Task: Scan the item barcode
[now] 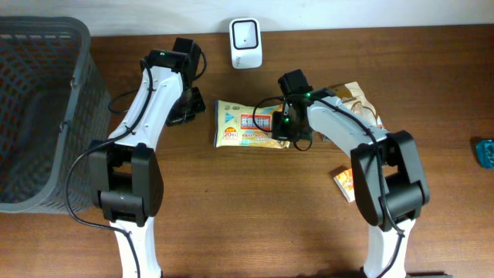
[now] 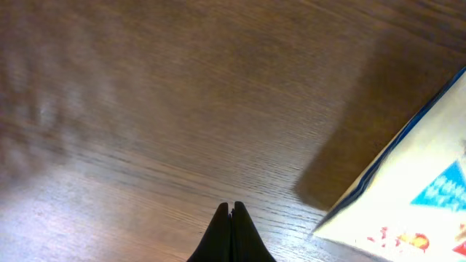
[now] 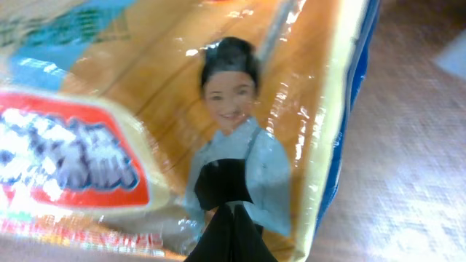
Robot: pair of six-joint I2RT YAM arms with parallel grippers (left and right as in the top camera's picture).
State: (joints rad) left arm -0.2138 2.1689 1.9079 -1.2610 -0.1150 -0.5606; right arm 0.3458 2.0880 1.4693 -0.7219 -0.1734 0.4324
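The snack packet [image 1: 245,123] lies flat mid-table. The right gripper [image 1: 282,131] sits at its 3 o'clock end, jaws closed, tips touching the glossy film; whether they pinch it I cannot tell. The left gripper [image 1: 189,108], jaws closed on nothing, hovers just off the packet's 9 o'clock edge. Bare wooden table [image 1: 255,208] lies toward 6 o'clock. A white scanner [image 1: 245,43] stands at 12 o'clock and a grey mesh basket [image 1: 77,85] at 9.

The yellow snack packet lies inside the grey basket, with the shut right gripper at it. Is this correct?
No. The overhead view shows the yellow snack packet on the table, outside the grey basket; the shut right gripper is at it.
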